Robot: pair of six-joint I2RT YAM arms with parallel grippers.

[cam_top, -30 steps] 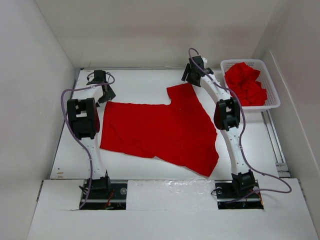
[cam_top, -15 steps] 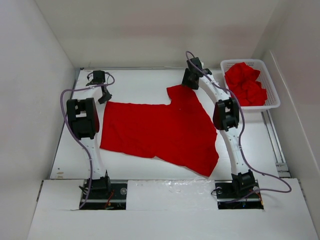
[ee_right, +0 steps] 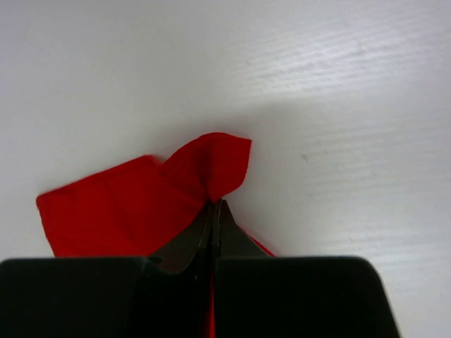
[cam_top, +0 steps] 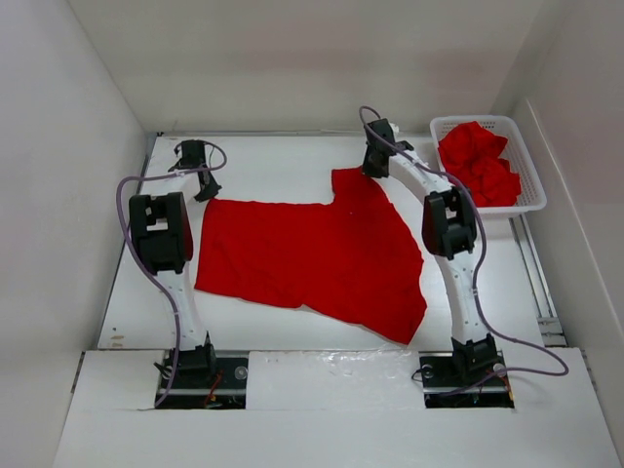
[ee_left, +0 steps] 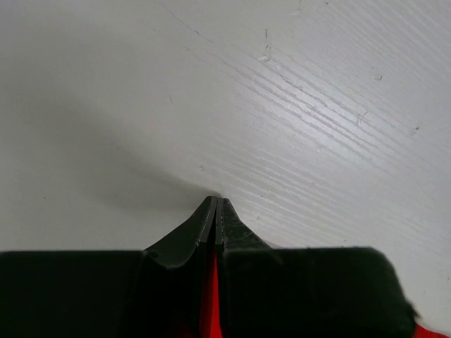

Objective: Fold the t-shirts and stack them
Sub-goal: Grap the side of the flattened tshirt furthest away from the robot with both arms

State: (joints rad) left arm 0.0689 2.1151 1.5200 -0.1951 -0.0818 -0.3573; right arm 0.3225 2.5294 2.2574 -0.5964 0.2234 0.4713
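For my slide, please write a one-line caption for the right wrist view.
Right claw shut on a fold of the red shirt, with the white table behind.

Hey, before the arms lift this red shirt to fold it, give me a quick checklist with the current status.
1. Right hand pinching the spread t-shirt by a sleeve: ok.
2. Left hand shut, red cloth between its fingers: ok.
3. How deep the left grip reaches: cannot tell.
4. Basket apart from the spread t-shirt: ok.
5. Other t-shirts inside the basket: ok.
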